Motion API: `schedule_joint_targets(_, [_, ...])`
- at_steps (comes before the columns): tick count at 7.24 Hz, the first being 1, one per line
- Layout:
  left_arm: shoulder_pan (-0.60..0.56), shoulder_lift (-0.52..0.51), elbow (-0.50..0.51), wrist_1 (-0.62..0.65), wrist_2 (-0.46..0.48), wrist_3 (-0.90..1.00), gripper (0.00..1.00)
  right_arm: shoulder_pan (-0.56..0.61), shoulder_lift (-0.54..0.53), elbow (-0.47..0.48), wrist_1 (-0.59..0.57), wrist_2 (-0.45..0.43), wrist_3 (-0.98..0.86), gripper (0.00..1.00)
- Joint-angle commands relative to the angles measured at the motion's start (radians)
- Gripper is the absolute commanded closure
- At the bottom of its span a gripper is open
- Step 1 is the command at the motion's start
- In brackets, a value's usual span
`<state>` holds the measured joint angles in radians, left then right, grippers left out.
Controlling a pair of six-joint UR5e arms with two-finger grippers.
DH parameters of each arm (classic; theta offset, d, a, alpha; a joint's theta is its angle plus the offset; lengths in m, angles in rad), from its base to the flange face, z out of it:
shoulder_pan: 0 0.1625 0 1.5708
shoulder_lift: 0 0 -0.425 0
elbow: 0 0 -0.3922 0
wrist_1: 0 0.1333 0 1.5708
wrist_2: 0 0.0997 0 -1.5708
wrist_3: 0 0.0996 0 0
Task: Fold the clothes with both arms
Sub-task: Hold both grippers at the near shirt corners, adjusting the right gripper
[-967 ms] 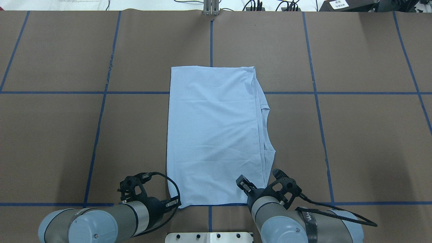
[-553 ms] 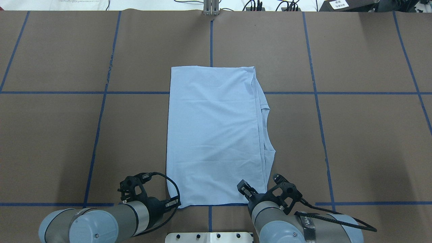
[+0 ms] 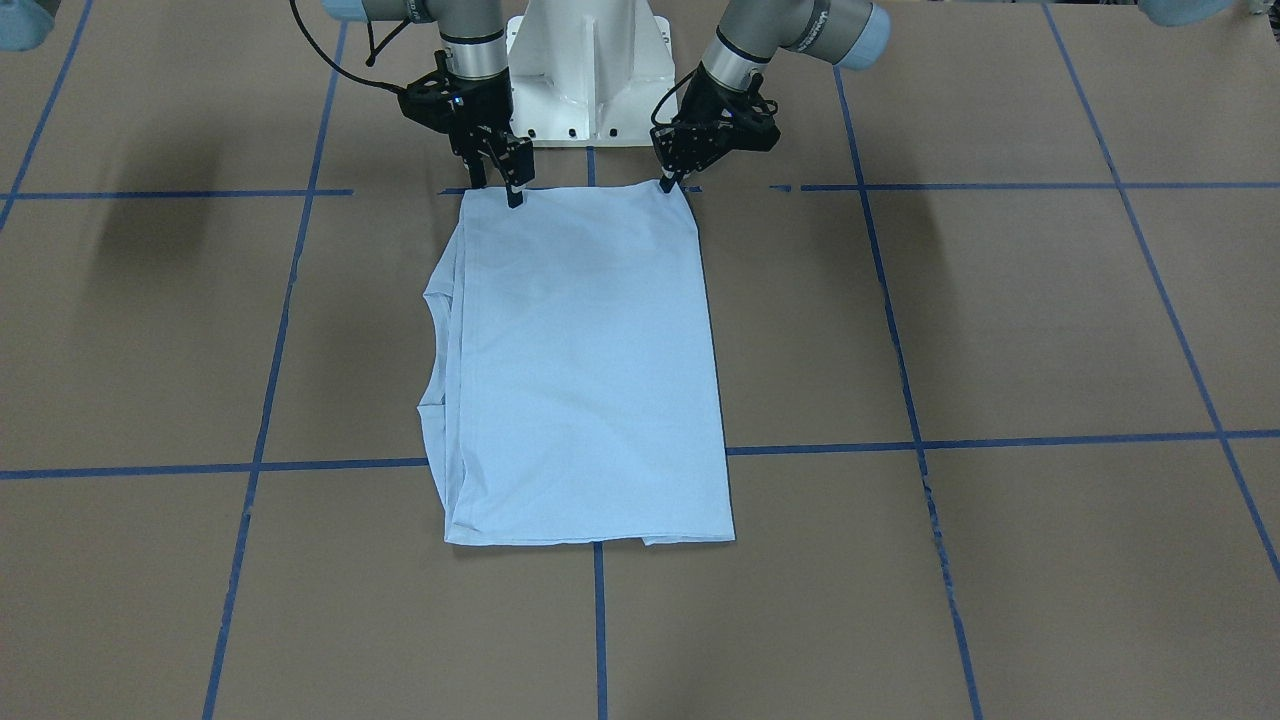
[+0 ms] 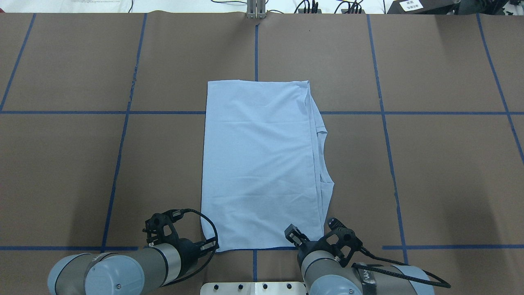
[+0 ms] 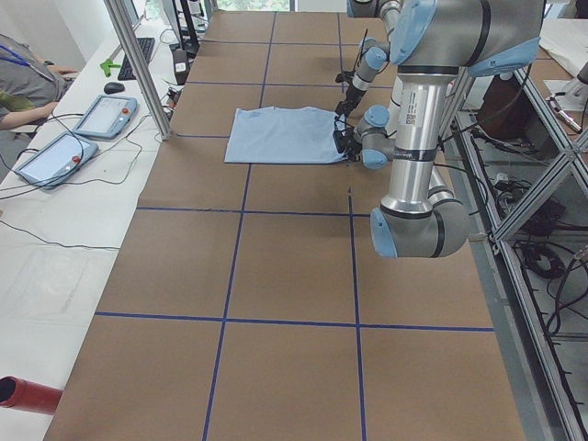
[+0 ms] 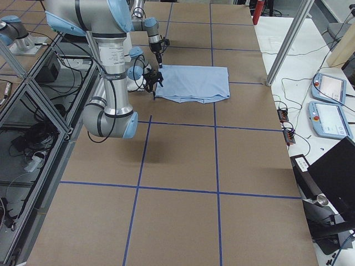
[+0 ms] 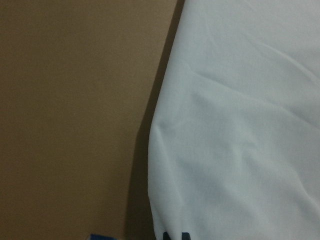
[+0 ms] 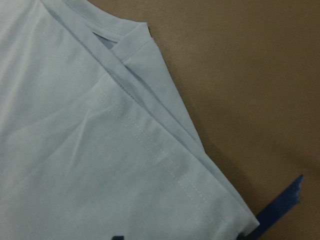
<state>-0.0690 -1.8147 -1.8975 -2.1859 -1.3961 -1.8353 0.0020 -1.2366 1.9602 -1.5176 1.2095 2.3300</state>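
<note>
The light blue T-shirt (image 4: 260,164) lies folded into a tall rectangle in the middle of the brown table, its neck opening and sleeve hems showing along its right side (image 4: 323,159). My left gripper (image 4: 213,247) sits at the shirt's near left corner, fingers together on the cloth (image 3: 667,184). The left wrist view shows that cloth (image 7: 235,130) running down to the dark fingertips. My right gripper (image 4: 293,234) stands open at the near right corner (image 3: 497,192), one finger over the shirt's edge and one just off it. The right wrist view shows the layered hems (image 8: 130,125).
Blue tape lines (image 4: 382,123) divide the table into squares. The white pedestal base (image 3: 590,80) stands just behind the shirt's near edge. Along the far edge are a metal post (image 5: 138,64), teach pendants (image 5: 106,115) and a seated person (image 5: 23,83).
My right gripper has drawn back toward the robot base and slightly left along the shirt's near right corner. The left gripper and the shirt have hardly moved.
</note>
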Motion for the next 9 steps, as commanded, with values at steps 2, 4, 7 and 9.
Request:
schedule_joint_targets(2, [0.0, 0.0, -0.009, 0.0, 0.002, 0.002, 1.0, 0.009, 0.022, -0.037, 0.011, -0.016, 0.012, 0.21])
schedule_joint_targets(4, [0.0, 0.0, -0.011, 0.0, 0.002, 0.004, 1.0, 0.018, 0.048, -0.038, 0.011, -0.016, 0.023, 0.32])
schedule_joint_targets(7, [0.0, 0.0, -0.012, 0.0, 0.002, 0.004, 1.0, 0.021, 0.048, -0.035, 0.022, -0.016, 0.057, 0.79])
schedule_joint_targets(9, [0.0, 0.0, -0.014, 0.0, 0.002, 0.004, 1.0, 0.021, 0.048, -0.035, 0.022, -0.018, 0.057, 1.0])
